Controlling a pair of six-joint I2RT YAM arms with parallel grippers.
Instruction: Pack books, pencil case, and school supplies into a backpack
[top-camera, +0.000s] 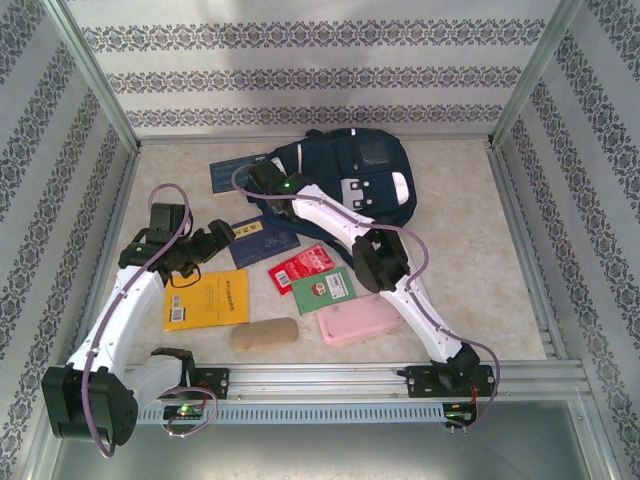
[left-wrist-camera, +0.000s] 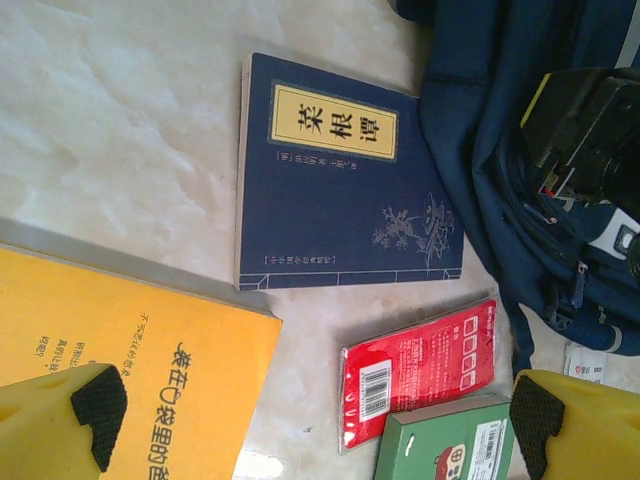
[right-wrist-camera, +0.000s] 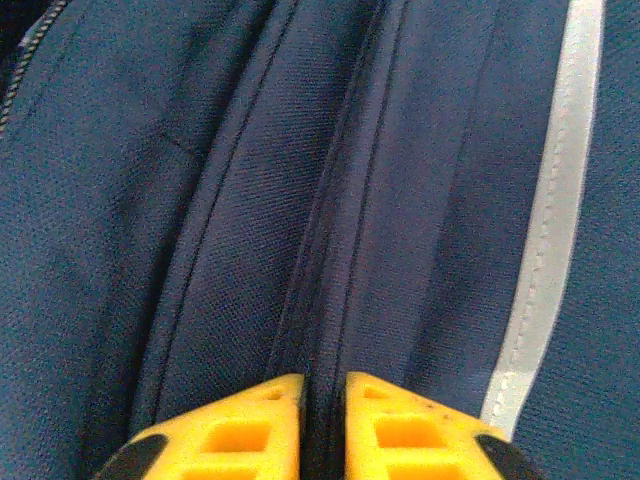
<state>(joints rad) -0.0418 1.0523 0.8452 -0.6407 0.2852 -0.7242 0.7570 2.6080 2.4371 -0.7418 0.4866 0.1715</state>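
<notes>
The navy backpack (top-camera: 365, 175) lies at the back of the table. My right gripper (top-camera: 268, 182) is at its left edge, and in the right wrist view the gripper (right-wrist-camera: 323, 425) is shut on a ridge of the backpack's fabric (right-wrist-camera: 330, 200). My left gripper (top-camera: 214, 241) hangs open over the books, its fingertips (left-wrist-camera: 85, 410) wide apart above the table. Below it lie a dark blue book (left-wrist-camera: 340, 190), a yellow-orange book (left-wrist-camera: 120, 360), the glossy red packet (left-wrist-camera: 420, 365) and the green book (left-wrist-camera: 450, 445). A second dark blue book (top-camera: 228, 177) lies left of the backpack.
A pink pencil case (top-camera: 358, 322) and a tan oblong pouch (top-camera: 265, 333) lie near the front edge. Patterned walls with metal frames enclose the table on three sides. The right arm (top-camera: 400, 275) stretches diagonally over the middle of the table.
</notes>
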